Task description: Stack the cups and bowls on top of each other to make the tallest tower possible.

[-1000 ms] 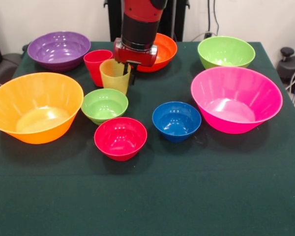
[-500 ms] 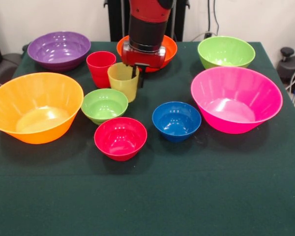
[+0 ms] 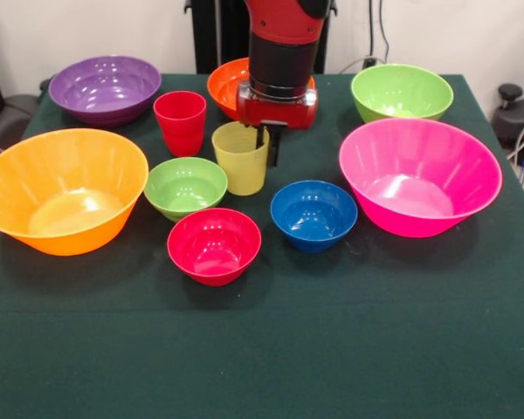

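Your gripper [image 3: 267, 144] was clamped on the yellow cup [image 3: 240, 159] at its right rim; it looked light, thin-walled and slippery, so grip gently near the rim.

Dark green tablecloth [image 3: 332, 349] covering the table. Pale wall [image 3: 87, 30] behind. Black cables [image 3: 377, 35] hanging at the back, dark equipment [image 3: 517, 113] at the right edge.

1. One view only: the front camera stands across the surface [image 3: 349, 367] from the robot, facing it.
2. It looks down at a slant from moderately near.
3. The arm [image 3: 284, 52] enters from the far top edge.
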